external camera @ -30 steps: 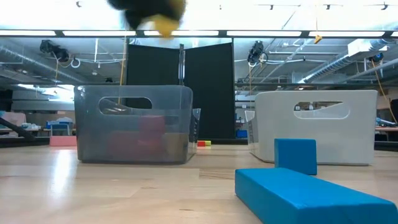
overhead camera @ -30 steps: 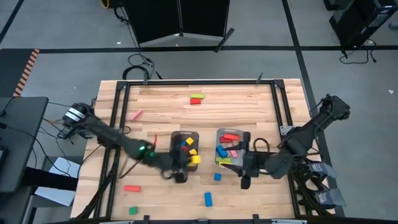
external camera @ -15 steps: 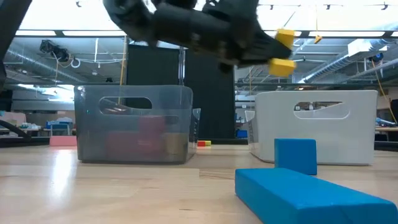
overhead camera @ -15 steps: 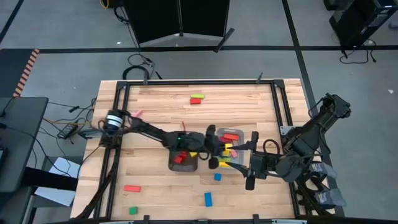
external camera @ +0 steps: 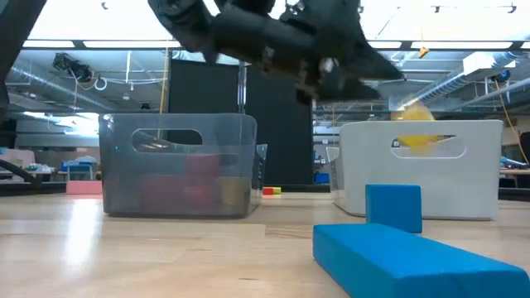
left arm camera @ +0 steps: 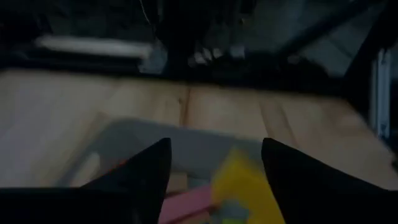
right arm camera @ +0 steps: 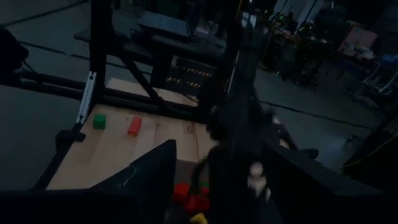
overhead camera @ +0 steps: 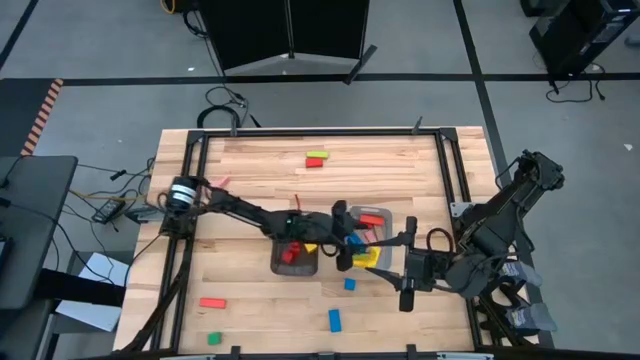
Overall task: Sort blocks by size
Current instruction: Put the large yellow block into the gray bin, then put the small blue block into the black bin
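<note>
My left gripper (overhead camera: pixel 349 244) (external camera: pixel 364 79) is open over the pale tray (overhead camera: pixel 396 222), its fingers (left arm camera: pixel 146 171) spread. A yellow block (external camera: pixel 414 126) (left arm camera: pixel 239 183) is in the air below it, blurred, touching neither finger. The pale tray holds red, pink, blue and yellow blocks. The dark grey tray (overhead camera: pixel 281 266) beside it holds red and yellow ones. My right gripper (overhead camera: pixel 402 275) (right arm camera: pixel 217 180) is open at the pale tray's near right corner, raised, pointing toward the table's left, with nothing in it.
Loose blocks lie on the table: a red and green pair (overhead camera: pixel 317 158) at the far middle, a pink one (overhead camera: pixel 219 184), a red one (overhead camera: pixel 211 302), a green one (overhead camera: pixel 214 338), and two blue ones (overhead camera: pixel 334 320) (overhead camera: pixel 349 284) near the front edge.
My left gripper carried the yellow block from the dark tray's near side toward the table's right until it was over the pale tray. There it opened and let go, and the block is dropping toward the pale tray.
</note>
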### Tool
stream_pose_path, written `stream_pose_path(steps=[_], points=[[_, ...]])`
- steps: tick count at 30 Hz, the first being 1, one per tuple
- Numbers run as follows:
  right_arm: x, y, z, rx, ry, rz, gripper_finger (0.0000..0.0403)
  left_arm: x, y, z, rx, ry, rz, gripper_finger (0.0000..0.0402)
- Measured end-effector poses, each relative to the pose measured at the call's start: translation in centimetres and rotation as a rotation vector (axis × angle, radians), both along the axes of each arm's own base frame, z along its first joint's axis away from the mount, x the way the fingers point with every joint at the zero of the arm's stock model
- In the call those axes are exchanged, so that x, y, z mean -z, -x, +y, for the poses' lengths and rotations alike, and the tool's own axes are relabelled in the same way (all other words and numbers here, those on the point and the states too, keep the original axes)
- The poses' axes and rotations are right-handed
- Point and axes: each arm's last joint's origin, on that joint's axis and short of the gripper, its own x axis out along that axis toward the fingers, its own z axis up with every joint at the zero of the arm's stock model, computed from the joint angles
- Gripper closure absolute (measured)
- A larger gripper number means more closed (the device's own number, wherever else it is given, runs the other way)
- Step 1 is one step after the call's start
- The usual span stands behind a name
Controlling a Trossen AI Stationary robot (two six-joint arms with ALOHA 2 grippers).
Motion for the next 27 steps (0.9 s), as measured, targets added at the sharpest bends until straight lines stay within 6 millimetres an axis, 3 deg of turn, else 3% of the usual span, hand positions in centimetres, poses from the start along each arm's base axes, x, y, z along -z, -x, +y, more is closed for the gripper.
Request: stream_pose_path(steps=[4,9,14,17,21,27], points=[[1.0,-0.5,0.7,-0.003,0.007,0.031,0.0158,-0.7,3.2,0.2,-0.045,0.001,-0.062,0.0142],[2.2,-1.3,1.5,-0.032,-0.035,0.066,0.0155,-1.8,9.6,0.5,-0.061,0.049,-0.172,0.0172],[5.6,-3.6,2.8,-0.147,-0.086,0.212,0.0155,-3.3,15.9,-0.6,-0.017,0.075,-0.282,0.0197],[8.2,-5.4,3.2,-0.184,-0.123,0.312,0.0151,-4.1,18.4,-1.2,-0.003,0.089,-0.322,0.0203],[11.4,-7.3,3.5,-0.264,-0.125,0.447,0.0144,-4.8,20.3,-1.9,0.028,0.101,-0.361,0.0204],[13.5,-9.3,4.6,-0.418,0.064,0.602,0.0133,-5.0,20.9,-2.8,0.033,0.090,-0.368,0.0204]])
